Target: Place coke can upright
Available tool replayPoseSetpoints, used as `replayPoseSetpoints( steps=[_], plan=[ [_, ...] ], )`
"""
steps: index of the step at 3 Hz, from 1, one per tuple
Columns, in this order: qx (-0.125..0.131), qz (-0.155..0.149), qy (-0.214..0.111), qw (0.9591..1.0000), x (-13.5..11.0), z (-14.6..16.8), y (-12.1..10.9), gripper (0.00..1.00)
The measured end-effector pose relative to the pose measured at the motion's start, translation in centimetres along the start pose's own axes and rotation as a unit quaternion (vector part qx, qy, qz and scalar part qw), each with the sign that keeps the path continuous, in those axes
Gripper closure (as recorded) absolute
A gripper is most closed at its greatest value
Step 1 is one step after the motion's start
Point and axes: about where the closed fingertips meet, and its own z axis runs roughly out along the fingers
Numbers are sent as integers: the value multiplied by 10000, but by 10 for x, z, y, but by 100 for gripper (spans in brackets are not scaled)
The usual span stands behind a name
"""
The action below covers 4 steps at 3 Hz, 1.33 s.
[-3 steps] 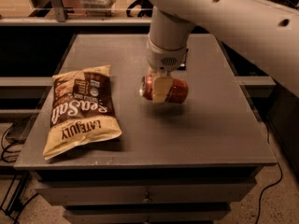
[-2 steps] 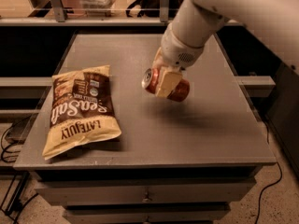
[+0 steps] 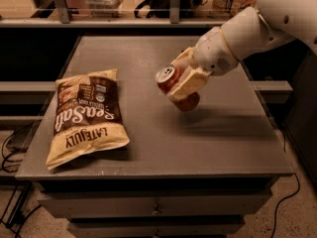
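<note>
The coke can (image 3: 173,83) is red with a silver top and is held tilted above the grey table (image 3: 208,138), its top facing up and to the left. My gripper (image 3: 184,79) comes in from the right on a white arm and is shut on the can, with cream-coloured fingers (image 3: 190,83) on both sides of it. The can is lifted off the table surface, and its shadow lies on the table to the right of it.
A large brown and cream chip bag (image 3: 86,115) lies flat on the left part of the table. A shelf rail (image 3: 148,21) runs behind the table. Drawer fronts (image 3: 153,207) are below the table's front edge. Cables lie on the floor at both sides.
The gripper has raised the can a little higher above the table and turned it from being held on its side to a tilted pose. The arm has swung to reach in from the right.
</note>
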Motion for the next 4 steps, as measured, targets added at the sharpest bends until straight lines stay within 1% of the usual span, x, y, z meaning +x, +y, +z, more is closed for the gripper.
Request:
replayPoseSetpoints(
  steps=[1,2,3,4],
  plan=[
    [-50,322,-889,9955,-3,-7,1,100],
    [37,523,-1428,9884,-3,-12,2,100],
    [217,581,-1731,9829,-3,-14,4,87],
    [481,615,-1875,9792,-2,-9,8,68]
  ],
)
